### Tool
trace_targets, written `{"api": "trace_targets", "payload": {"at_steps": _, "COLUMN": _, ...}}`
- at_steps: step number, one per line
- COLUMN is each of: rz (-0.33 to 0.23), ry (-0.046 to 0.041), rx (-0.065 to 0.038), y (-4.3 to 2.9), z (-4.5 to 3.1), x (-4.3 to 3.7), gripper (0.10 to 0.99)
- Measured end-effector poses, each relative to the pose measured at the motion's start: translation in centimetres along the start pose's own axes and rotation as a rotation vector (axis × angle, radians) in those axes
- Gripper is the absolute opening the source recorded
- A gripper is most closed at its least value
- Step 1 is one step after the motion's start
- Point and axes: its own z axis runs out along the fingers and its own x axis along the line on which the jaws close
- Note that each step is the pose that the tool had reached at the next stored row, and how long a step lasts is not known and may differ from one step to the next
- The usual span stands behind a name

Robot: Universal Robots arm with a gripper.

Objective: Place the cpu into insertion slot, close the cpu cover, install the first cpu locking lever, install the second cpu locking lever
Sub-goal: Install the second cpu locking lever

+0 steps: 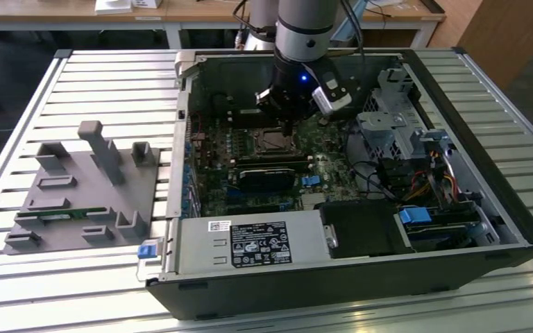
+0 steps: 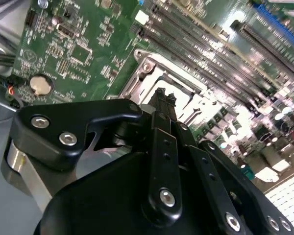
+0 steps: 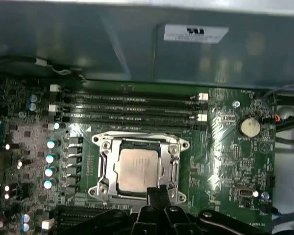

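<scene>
We observe a grey fixture block (image 1: 86, 191) on the slatted tabletop (image 1: 26, 277), well apart from the fingers, toward the exterior view's left. Beside it lies the open computer case (image 1: 341, 277), into which the arm reaches.

In the first wrist view, the cpu (image 3: 135, 169) sits in the insertion slot (image 3: 104, 192), with the cpu cover (image 3: 175, 164) folded down around its silver top. The gripper (image 3: 157, 192) hangs directly at the slot's near edge, its fingers (image 3: 152, 196) pressed together with nothing between them. Beyond the fingertips run the long memory slots (image 3: 132, 105); a round coin battery (image 3: 249, 127) lies off to one side on the green motherboard (image 3: 225, 161).
</scene>
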Motion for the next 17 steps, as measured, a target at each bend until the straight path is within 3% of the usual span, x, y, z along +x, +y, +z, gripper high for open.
{"api": "trace_targets", "payload": {"at_steps": 2, "rz": 0.0, "ry": -0.0002, "rx": -0.005, "y": -0.38, "z": 0.01, "x": 0.02, "gripper": 0.106}}
{"api": "trace_targets", "payload": {"at_steps": 4, "rz": 0.0, "ry": -0.0006, "rx": -0.02, "y": -0.67, "z": 0.0, "x": 0.03, "gripper": 0.106}}
{"api": "trace_targets", "payload": {"at_steps": 6, "rz": 0.0, "ry": -0.0015, "rx": -0.043, "y": -0.8, "z": -0.01, "x": 0.03, "gripper": 0.106}}
{"api": "trace_targets", "payload": {"at_steps": 7, "rz": 0.0, "ry": -0.0017, "rx": -0.047, "y": -0.86, "z": -0.01, "x": 0.03, "gripper": 0.106}}
{"api": "trace_targets", "payload": {"at_steps": 17, "rz": 0.0, "ry": -0.0017, "rx": -0.048, "y": -2.67, "z": -0.04, "x": 0.15, "gripper": 0.106}}
